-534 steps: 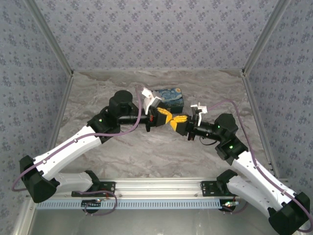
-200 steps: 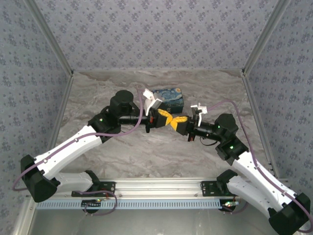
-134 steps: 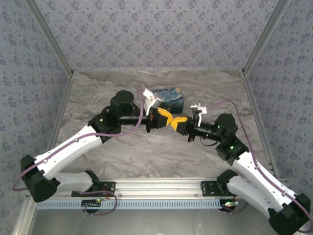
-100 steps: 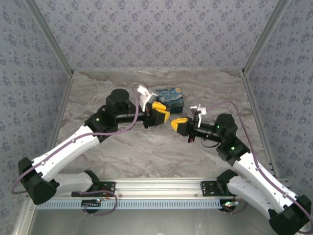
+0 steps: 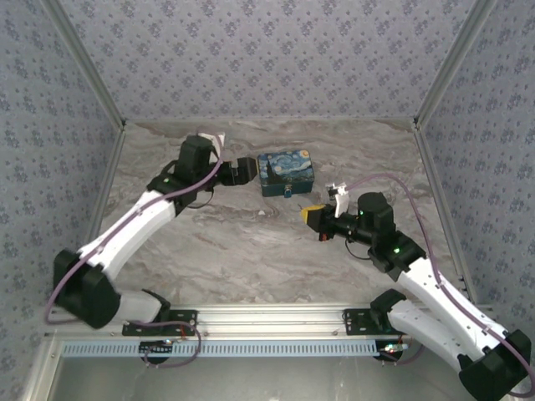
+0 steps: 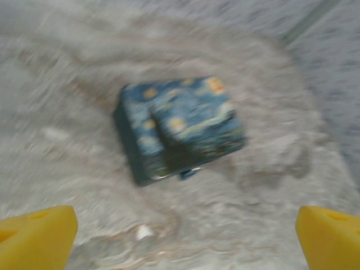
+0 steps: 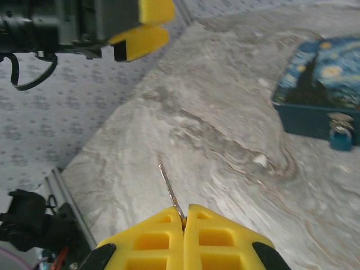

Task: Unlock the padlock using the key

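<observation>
The right gripper (image 7: 184,215) has its yellow fingers pressed together on a thin silvery metal key (image 7: 168,185). Only the end of the key is between the pads, and most of its length sticks out in front. The small blue-teal padlock (image 7: 339,138) hangs at the front wall of the rectangular tin box (image 7: 320,79) painted with blue and yellow swirls. The tin box stands on the grey marbled table (image 5: 251,251), well apart from the tip of the key. The left gripper (image 6: 185,225) is wide open and holds nothing. It hovers beside the tin box and touches neither the tin box nor the padlock.

I see three risks from here. First, the hold on the key is very short, so a small side push at the keyhole may turn the key between the pads or pull it out. Second, nothing holds the padlock, so it may swing or slide away with the tin box when the key presses on it. Third, I cannot tell where the keyhole faces, and the left wrist view is blurred, so the aim may be wrong.
</observation>
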Tool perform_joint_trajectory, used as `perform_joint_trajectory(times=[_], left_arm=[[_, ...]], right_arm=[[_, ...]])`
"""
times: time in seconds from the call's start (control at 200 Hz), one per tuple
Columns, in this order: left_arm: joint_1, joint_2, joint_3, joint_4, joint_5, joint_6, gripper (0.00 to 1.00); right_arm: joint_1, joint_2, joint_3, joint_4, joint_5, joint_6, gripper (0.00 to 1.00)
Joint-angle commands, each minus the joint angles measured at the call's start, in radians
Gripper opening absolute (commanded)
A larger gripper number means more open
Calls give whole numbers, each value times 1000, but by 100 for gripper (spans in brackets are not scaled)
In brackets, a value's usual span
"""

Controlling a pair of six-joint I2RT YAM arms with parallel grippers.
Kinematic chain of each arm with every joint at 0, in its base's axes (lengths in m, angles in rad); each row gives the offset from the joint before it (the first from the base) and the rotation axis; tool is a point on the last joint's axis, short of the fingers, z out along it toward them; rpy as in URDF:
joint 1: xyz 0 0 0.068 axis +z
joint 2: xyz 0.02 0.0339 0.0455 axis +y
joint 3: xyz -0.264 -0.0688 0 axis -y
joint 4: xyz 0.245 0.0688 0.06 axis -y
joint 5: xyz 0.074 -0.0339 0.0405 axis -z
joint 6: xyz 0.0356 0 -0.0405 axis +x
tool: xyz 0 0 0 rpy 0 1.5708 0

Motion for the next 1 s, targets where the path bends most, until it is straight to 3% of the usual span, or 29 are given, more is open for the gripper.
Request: perform_joint_trajectory(times=[0.0,0.19,0.49,0.735,0.994], left_arm=[[10,136,61,-59,4,-77,99],[11,361,186,-13,68,-115,99],[10,554,304,27,132,-149,99],[-1,608,301,6,133,-140,99],[2,562,199,-23,122,-91,99]], right_arm=[[-8,6,21,-67,83,2,0],[-18,1,-15,-52,90,33,0],[-35,-5,-31,-43,79,39,0],[-52,11,-34,-37,62,40,0],[-65,26,-31,-48,64,46,0]])
